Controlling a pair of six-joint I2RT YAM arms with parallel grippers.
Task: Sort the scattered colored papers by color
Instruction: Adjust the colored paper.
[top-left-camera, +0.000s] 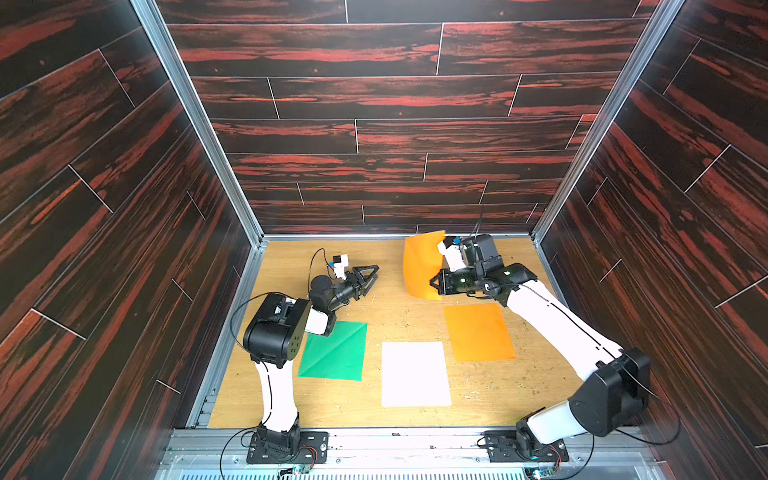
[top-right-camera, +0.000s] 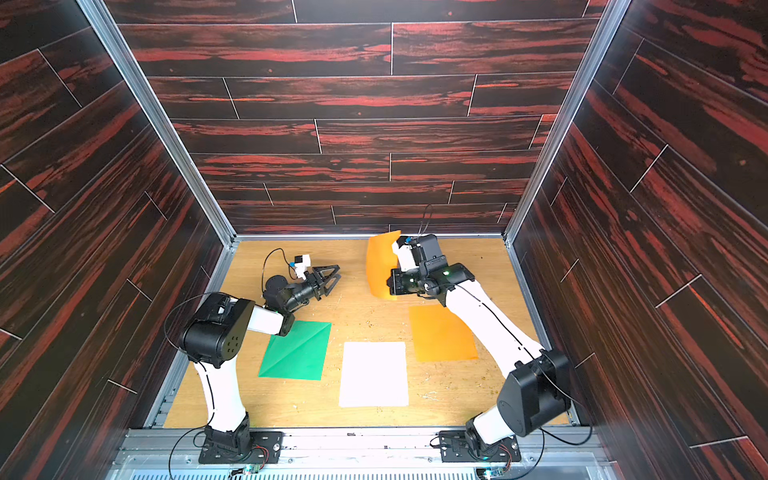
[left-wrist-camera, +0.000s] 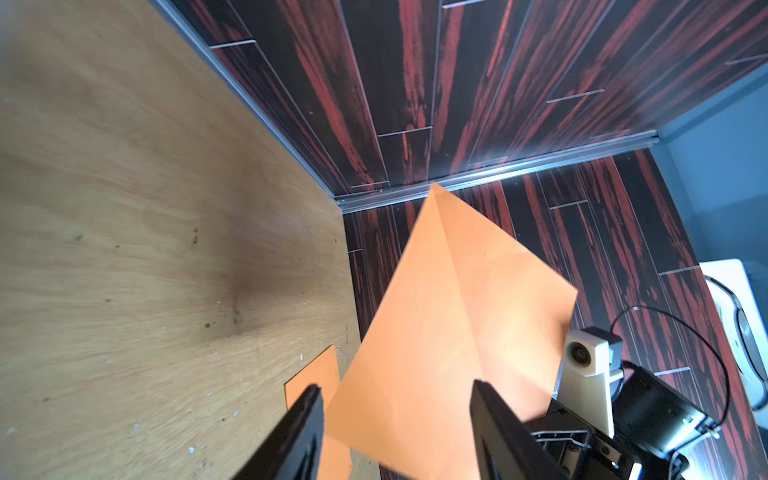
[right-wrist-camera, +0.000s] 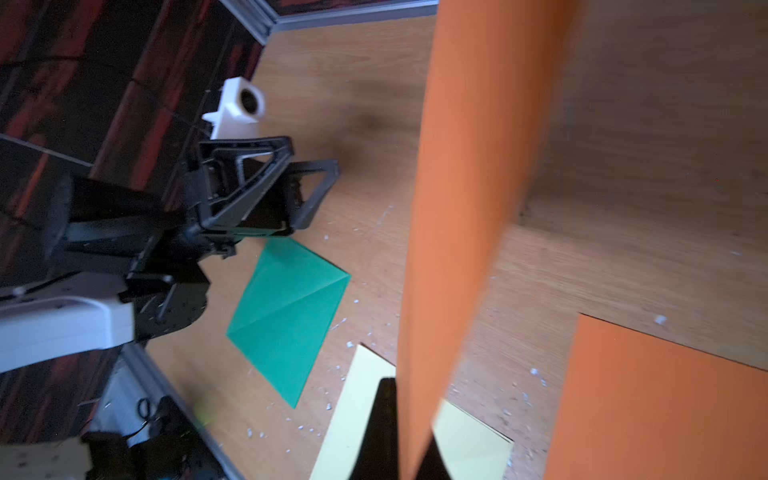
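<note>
We see right fingers (right-wrist-camera: 384, 419) pinching orange sheet (top-left-camera: 419, 262), held upright beyond white paper (top-left-camera: 414, 374). Empty left fingers (left-wrist-camera: 299, 436) half-open. Left of white paper, green paper (top-left-camera: 336, 353); right of it, flat orange paper (top-left-camera: 478, 332). We judge held sheet last to place.

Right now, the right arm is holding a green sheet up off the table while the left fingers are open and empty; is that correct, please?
Not quite: the right fingers pinch an orange sheet, not a green one, as both top views show; the green sheet lies flat on the table. The left fingers are indeed open and empty.
</note>
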